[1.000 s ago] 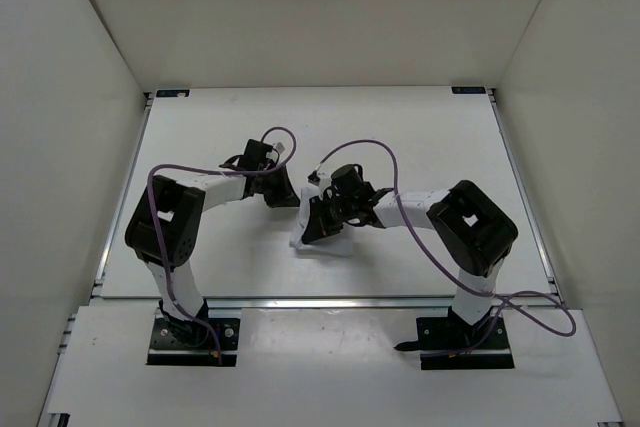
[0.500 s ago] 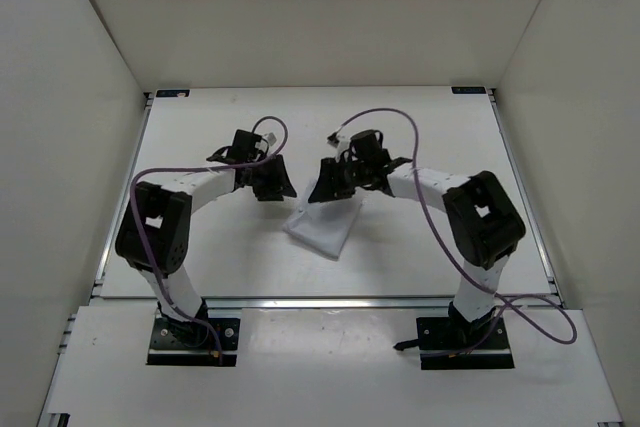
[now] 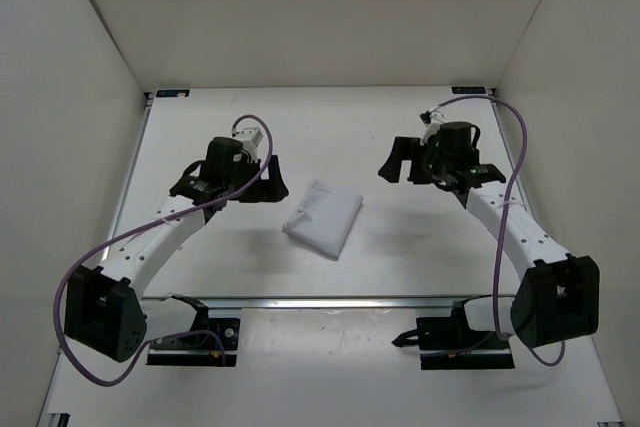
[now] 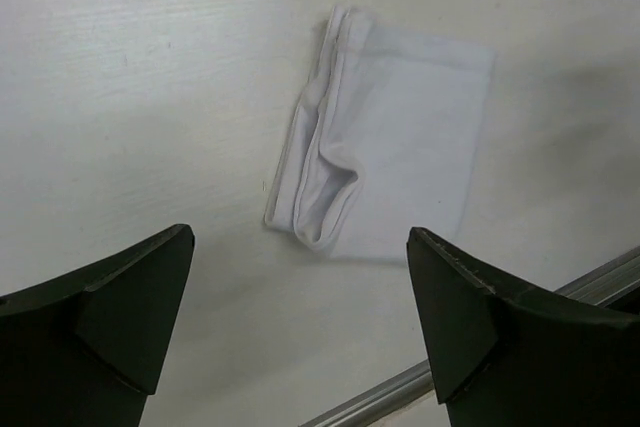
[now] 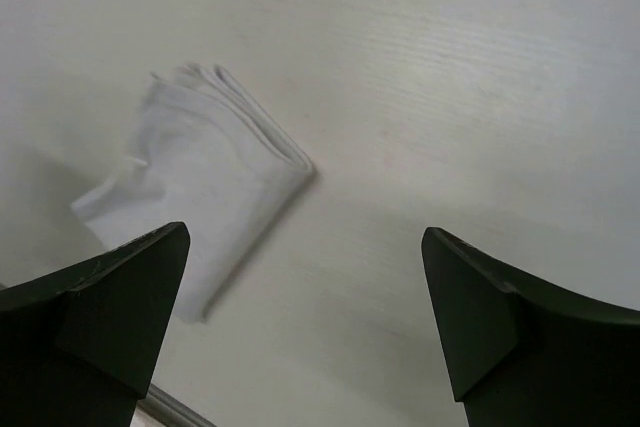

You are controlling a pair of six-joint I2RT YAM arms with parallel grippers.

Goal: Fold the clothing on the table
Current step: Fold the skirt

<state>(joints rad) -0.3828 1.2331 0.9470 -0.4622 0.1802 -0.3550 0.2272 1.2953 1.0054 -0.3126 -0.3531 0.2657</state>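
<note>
Your left gripper and right gripper both stand wide and empty, flanking the folded clothing lying mid-way across the table, so 1 stray finger could drag its loose layered edge open.

bare table all around clothing, walls on 3 sides

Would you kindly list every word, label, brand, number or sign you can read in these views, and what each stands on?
None: the clothing, the table and the white walls carry no legible words, numbers or signs in any view.
</note>
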